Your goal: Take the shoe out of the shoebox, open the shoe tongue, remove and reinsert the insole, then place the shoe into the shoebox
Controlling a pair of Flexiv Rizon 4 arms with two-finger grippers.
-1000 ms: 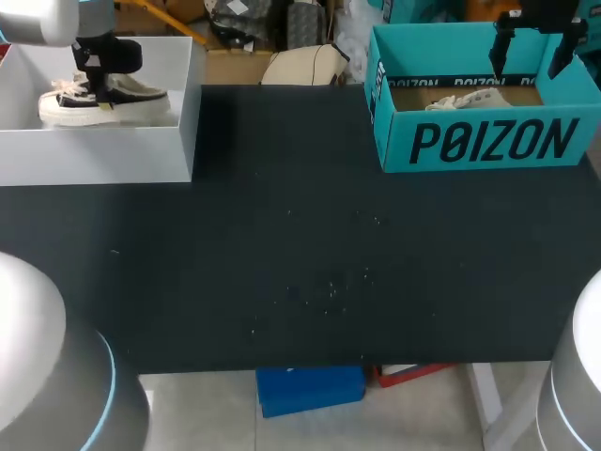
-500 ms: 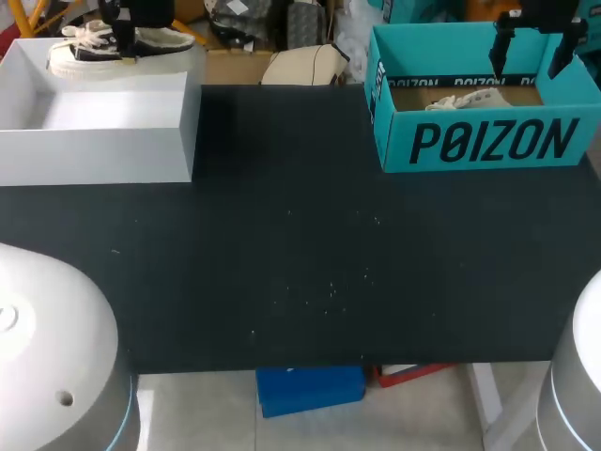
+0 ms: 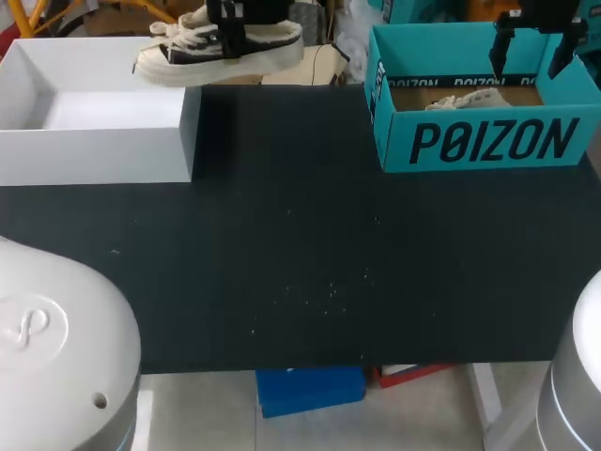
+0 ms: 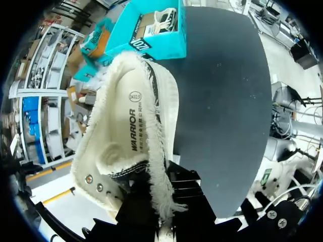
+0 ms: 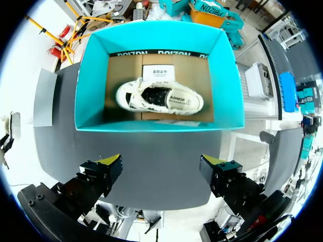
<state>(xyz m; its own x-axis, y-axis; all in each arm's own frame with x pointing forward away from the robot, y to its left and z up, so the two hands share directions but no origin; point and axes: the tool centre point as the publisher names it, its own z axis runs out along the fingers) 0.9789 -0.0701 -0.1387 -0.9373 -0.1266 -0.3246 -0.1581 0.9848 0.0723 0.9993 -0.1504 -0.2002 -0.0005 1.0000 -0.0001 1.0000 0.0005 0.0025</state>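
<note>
1. Head view: the left fingers [image 3: 233, 39] are clamped on the shoe [image 3: 272, 52], gripping it around the middle. They hold it up in the air at the top of the frame, a bit left of centre. The shoe sits about level, with its laces toward the left and its pale sole facing down. The toe end hangs over the far right corner of the white shoebox [image 3: 94, 155]. That box sits in the upper left of the frame on the dark worktop [image 3: 310, 244].
2. Same view, upper right: the right fingers [image 3: 532, 49] are spread wide and holding nothing, hovering over a teal box [image 3: 470, 141]. A second shoe [image 3: 470, 97] lies inside that box.
3. Left wrist view: the shoe [image 4: 126, 151] takes up most of the picture. You look straight down into its cream lining and frayed collar, with the eyelets along one side. The left fingers [image 4: 161, 212] are pinched on the collar edge, and their tips are hidden by the fabric. Past the shoe's far end is the teal box [image 4: 156, 38], with the worktop [image 4: 222, 101] off to the side.
4. Right wrist view: the right fingers [image 5: 161, 162] are wide open, the two yellow tips well apart with bare worktop [image 5: 161, 151] between them. Right ahead of them is the teal box [image 5: 156, 50] seen from above. The second shoe [image 5: 159, 98] lies flat on the box's cardboard floor with its opening facing up.
</note>
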